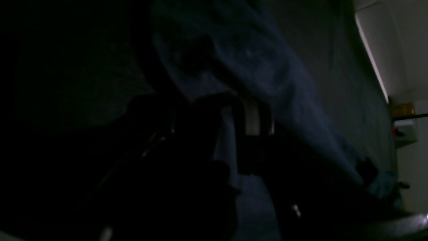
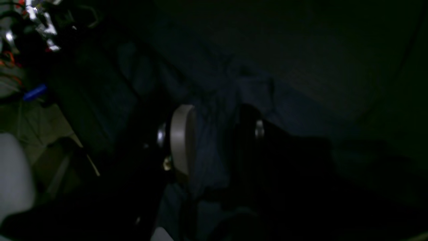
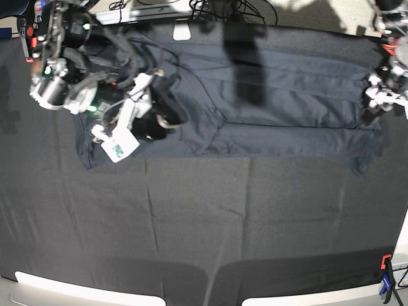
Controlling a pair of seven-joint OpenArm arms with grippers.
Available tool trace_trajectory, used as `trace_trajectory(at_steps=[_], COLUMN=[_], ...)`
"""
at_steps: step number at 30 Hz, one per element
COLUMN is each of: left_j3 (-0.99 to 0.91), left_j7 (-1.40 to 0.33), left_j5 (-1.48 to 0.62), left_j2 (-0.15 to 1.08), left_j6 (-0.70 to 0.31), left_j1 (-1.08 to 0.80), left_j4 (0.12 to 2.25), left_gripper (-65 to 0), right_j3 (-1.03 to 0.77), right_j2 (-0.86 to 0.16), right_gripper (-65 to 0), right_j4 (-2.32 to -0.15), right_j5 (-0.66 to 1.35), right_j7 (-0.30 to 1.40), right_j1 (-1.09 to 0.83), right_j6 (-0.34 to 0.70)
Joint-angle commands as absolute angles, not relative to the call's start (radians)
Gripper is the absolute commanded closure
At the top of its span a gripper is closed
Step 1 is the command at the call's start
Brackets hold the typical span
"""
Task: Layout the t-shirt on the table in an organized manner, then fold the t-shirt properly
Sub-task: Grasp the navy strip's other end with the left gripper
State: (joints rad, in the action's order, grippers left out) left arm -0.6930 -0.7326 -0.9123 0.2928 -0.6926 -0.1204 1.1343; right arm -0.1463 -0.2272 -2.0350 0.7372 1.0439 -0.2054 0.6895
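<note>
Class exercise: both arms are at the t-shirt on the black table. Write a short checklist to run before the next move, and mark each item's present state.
1. T-shirt fully on table: ok.
2. Shirt spread wide between both arms: ok.
3. Shirt flat: not ok, bunched folds near the right pincer.
4. Right pincer gripping cloth: cannot tell, too dark.
5. Left pincer at the shirt's other end: ok; its grip: cannot tell.

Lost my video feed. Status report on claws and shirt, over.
Right claw and left claw each down on an end of the t-shirt. Shirt stretched flat across the table. Grip unconfirmed; nothing in the way.
</note>
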Motion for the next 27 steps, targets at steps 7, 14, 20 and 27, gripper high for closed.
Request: trace_trajectory(at_steps=[7,14,20,27], left_j3=[-0.692,-0.691,-0.684,-0.614], left_j7=[-0.744,-0.748,-0.752,-0.768], left_j5=[-0.92,-0.974,-0.997,-0.997], left_j2=[0.294,0.292,0.265,0.261], left_j6=[-0.698,-0.698,-0.698,-0.698], left_j1=[-0.113,-0.113,-0.11,-0.11], left_j4=[1.148,1.148,1.148,1.148], left_gripper=[-20.2,-20.2,-20.2,-20.2], right_j3=[-0.15,-0.15,-0.15,-0.15], right_j2=[-0.224,-0.224,-0.224,-0.224], right_gripper=[-22.2,-22.2,-22.2,-22.2], right_j4=[-2.052,-2.052,-2.052,-2.052], right_j5=[0.762,0.762,0.762,0.762], right_j7=[1.017,1.017,1.018,1.018], right_j1=[-0.196,-0.196,-0.197,-0.197], right_j6=[0.698,0.698,0.698,0.698])
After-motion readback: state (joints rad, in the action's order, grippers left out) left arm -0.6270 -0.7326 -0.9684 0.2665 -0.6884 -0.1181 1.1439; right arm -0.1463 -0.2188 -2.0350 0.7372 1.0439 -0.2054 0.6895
